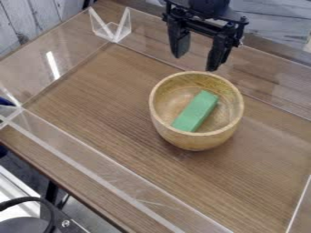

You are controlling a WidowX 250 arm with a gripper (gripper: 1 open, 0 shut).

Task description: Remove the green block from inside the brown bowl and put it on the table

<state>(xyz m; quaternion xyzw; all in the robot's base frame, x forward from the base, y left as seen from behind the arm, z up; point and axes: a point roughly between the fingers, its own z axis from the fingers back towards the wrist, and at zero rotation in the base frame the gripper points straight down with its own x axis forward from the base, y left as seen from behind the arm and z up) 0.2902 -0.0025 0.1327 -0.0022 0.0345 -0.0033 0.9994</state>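
We have our black two-fingered gripper (201,50) hanging above the brown wood-grain table (97,109), pointing straight down, its two dark fingers (180,41) spread wide with nothing between them. It holds nothing and touches nothing.

Below the gripper and a little toward the camera sits the round light tan wooden bowl (161,116), thick-rimmed and upright on the tabletop. Inside it, lying flat on the bottom, is the flat, elongated bright green rectangular block (195,111), set on a diagonal so that its far end points roughly back toward our fingers and its near end away from them. The block is well apart from the gripper, lower and nearer the camera, and the bowl's far rim lies between the two.

We judge that the task is at its opening step: the approach, with the grasp not yet begun and the block not yet out of the bowl. The next move, as we see it, calls for bringing the gripper over the middle of the block, turning the wrist so the fingers straddle its narrow width rather than its length, and then lowering inside the rim without knocking the bowl's wall. The block lies low in a curved bottom, so the fingers will probably need to go deep. Bare table on the side of the bowl away from us looks a fair place to set it down.

Low clear acrylic walls (73,173) border the table.
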